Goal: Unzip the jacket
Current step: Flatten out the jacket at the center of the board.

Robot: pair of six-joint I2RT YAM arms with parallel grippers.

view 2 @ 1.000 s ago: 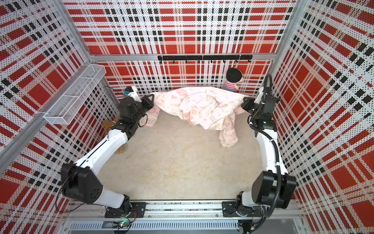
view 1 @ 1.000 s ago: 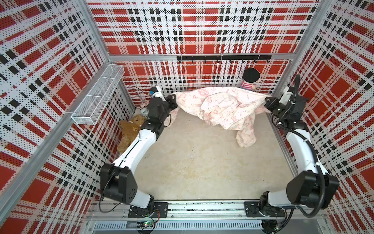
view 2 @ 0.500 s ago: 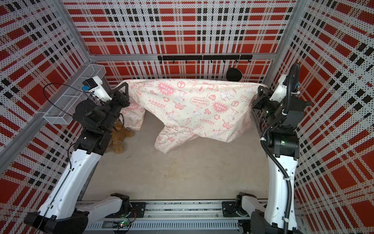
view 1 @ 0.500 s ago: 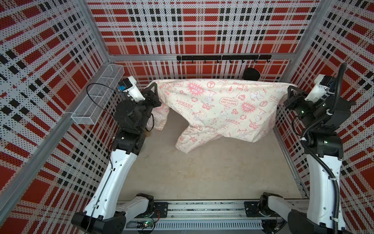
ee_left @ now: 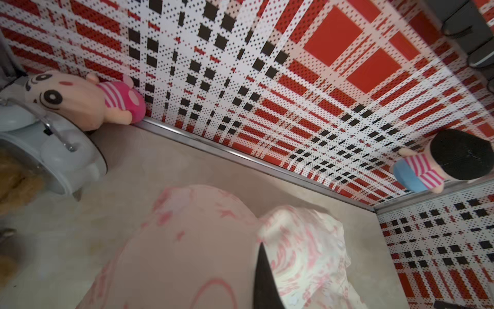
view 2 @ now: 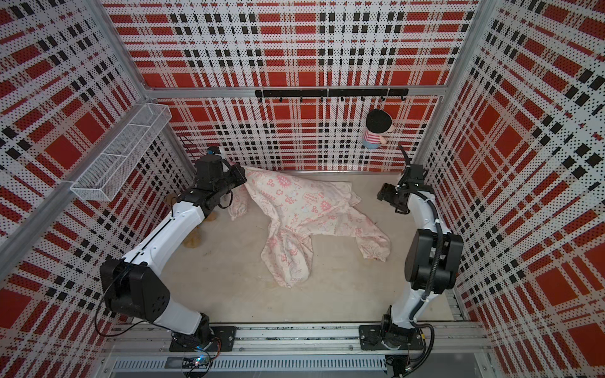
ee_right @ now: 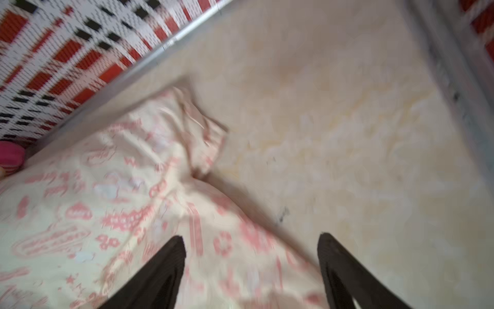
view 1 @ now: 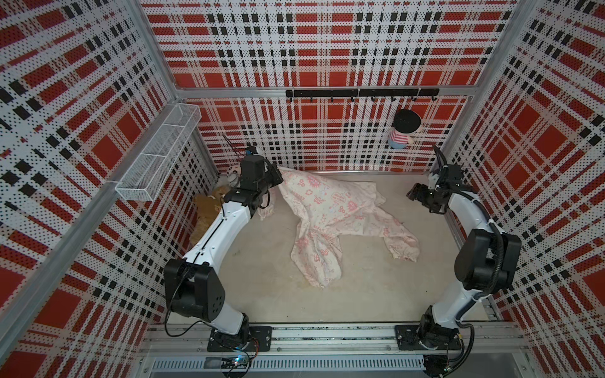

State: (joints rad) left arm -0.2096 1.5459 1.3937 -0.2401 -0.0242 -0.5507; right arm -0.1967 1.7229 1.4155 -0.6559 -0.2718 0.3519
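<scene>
Fingers [ee_right: 160, 273] of the right gripper [view 1: 413, 193] stood wide apart, black and tapered, nothing between them. Over by the back wall [view 1: 327, 137], the left gripper [view 1: 278, 175] pinched a corner of the jacket [view 1: 330, 209]. Half a second before, that thin, pink-printed cream cloth hung taut between both; now it lay crumpled, sleeves sprawling away from the wall.

One jacket [view 1: 330, 203], three plush toys [view 1: 401, 132] [view 1: 206, 209] [ee_left: 80, 101], one wire basket [view 1: 160, 153].
</scene>
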